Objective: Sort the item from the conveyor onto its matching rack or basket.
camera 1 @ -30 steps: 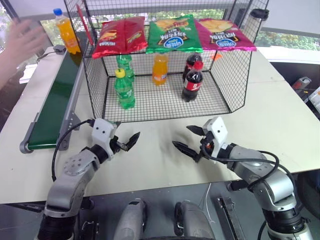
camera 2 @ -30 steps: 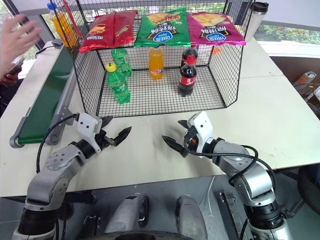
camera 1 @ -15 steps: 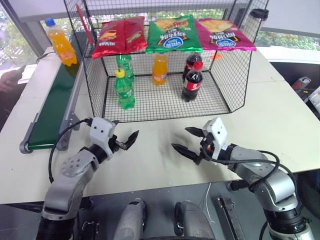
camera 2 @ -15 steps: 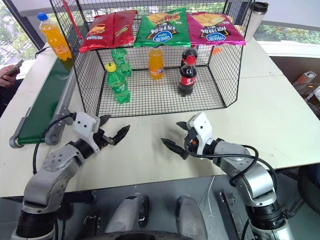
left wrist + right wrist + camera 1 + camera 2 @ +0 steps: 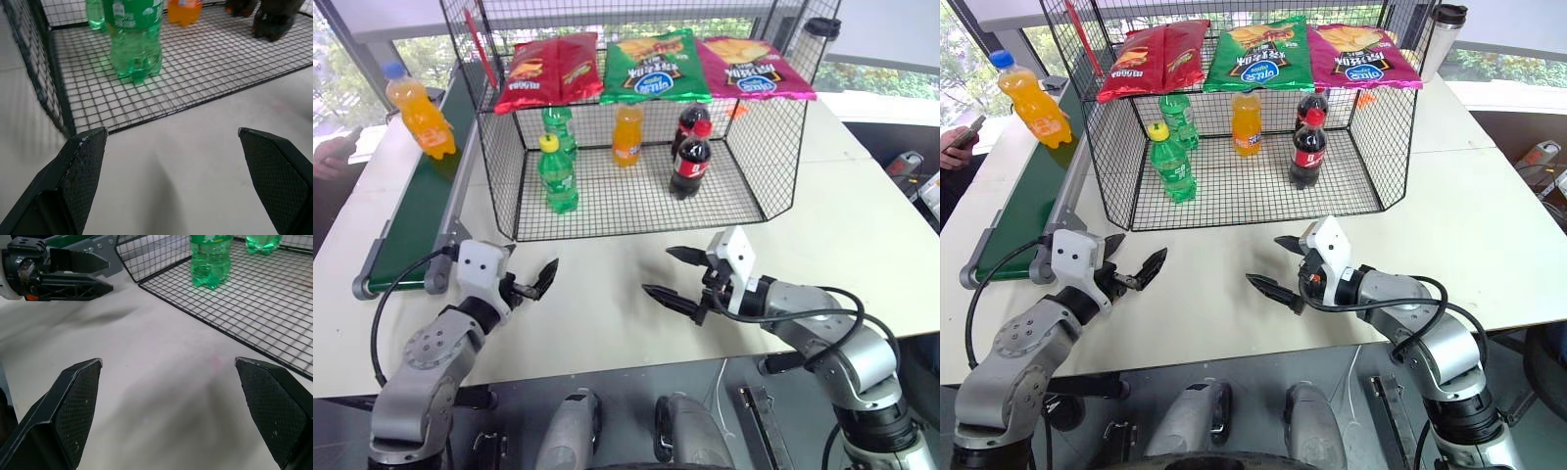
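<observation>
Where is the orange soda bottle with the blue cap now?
In the left eye view, the orange soda bottle stands upright on the green conveyor, far left, just outside the left wall of the black wire basket.

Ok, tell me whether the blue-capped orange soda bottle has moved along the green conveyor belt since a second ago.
Yes. The clear orange soda bottle with the blue cap has travelled down the dark green conveyor belt towards the robot, away from the black wire-mesh basket's far corner.

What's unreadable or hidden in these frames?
- Orange soda bottle on the conveyor: label text too small in the eye views.
- Rear green bottle: lower part hidden behind the front green bottle.
- Rear cola bottle: mostly hidden by the front cola bottle.
- Person's hand: cut off by the edge of the right eye view.
- Green bottle: cap cut off by the edge of the left wrist view.
</observation>
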Controlling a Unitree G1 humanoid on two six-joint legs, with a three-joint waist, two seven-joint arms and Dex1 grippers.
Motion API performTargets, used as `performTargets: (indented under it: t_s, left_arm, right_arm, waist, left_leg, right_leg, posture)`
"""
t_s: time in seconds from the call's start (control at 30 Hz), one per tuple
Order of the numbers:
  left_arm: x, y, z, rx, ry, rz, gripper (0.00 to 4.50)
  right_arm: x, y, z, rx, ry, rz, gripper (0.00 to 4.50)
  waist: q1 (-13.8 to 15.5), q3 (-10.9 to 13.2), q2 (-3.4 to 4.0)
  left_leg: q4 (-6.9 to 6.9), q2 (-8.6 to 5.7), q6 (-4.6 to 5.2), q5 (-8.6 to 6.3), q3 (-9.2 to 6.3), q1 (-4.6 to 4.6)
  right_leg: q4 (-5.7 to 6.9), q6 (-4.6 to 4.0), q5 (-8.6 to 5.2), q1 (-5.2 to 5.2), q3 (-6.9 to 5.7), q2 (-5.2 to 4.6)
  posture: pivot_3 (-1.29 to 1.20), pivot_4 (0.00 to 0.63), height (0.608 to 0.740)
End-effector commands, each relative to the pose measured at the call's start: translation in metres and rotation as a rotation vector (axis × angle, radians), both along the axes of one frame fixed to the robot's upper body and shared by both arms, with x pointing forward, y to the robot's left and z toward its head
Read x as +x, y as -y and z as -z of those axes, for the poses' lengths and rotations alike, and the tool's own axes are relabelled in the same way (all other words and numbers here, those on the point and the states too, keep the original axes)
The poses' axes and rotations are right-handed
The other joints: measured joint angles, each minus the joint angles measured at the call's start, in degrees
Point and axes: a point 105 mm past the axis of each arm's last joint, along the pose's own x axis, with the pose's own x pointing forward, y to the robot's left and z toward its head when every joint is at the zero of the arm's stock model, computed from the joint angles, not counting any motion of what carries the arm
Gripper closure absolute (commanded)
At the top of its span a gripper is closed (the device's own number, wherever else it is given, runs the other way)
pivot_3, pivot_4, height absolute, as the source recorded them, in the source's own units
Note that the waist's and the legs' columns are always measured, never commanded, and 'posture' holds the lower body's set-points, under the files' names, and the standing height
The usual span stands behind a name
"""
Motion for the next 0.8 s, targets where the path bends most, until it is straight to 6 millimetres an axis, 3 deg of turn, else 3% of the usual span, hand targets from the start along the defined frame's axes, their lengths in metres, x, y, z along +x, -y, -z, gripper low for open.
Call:
performTargets:
  t_s: [0.03,0.23,0.37,0.6,0.8]
  left_arm:
    - [-0.005,-0.002,-0.015,0.007,0.058,-0.009,0.0]
    - [-0.007,-0.024,-0.035,-0.013,0.127,-0.126,0.0]
    - [-0.016,-0.064,-0.048,-0.046,0.154,-0.286,0.0]
    - [-0.024,-0.121,-0.042,-0.03,0.111,-0.442,0.0]
    - [-0.015,-0.139,-0.041,-0.033,0.102,-0.478,0.0]
  right_arm:
    - [0.0,-0.003,-0.009,0.014,0.032,-0.027,0.01]
    - [0.003,-0.003,-0.009,0.01,0.03,-0.028,0.01]
    - [0.003,-0.004,-0.009,0.016,0.026,-0.04,0.01]
    - [-0.002,-0.01,-0.02,0.043,0.062,-0.112,0.01]
    - [-0.007,-0.018,-0.034,0.042,0.14,-0.177,0.01]
  waist:
    - [-0.05,0.0,0.0]
    - [-0.07,0.0,0.0]
    - [-0.17,0.0,0.0]
    - [-0.01,0.0,0.0]
    - [-0.06,-0.01,-0.01]
  left_leg:
    - [0.0,0.0,0.0,0.0,0.0,0.0]
    - [-0.02,0.02,0.0,0.0,-0.01,0.0]
    - [-0.02,0.02,0.0,0.0,0.0,0.0]
    - [0.0,0.01,0.0,0.0,0.0,0.0]
    - [0.0,0.01,0.0,0.0,0.0,0.0]
  right_leg:
    - [-0.01,0.0,0.0,0.0,0.0,0.0]
    - [-0.04,-0.01,0.01,-0.01,0.0,-0.02]
    - [-0.04,-0.01,0.01,-0.01,0.0,-0.02]
    - [-0.04,-0.02,0.01,0.0,-0.01,0.03]
    - [-0.07,-0.05,0.02,0.0,-0.01,-0.01]
  posture:
    - [0.0,0.15,0.739]
    - [0.0,0.15,0.739]
    - [0.0,0.15,0.739]
    - [0.0,0.15,0.739]
    - [0.0,0.15,0.739]
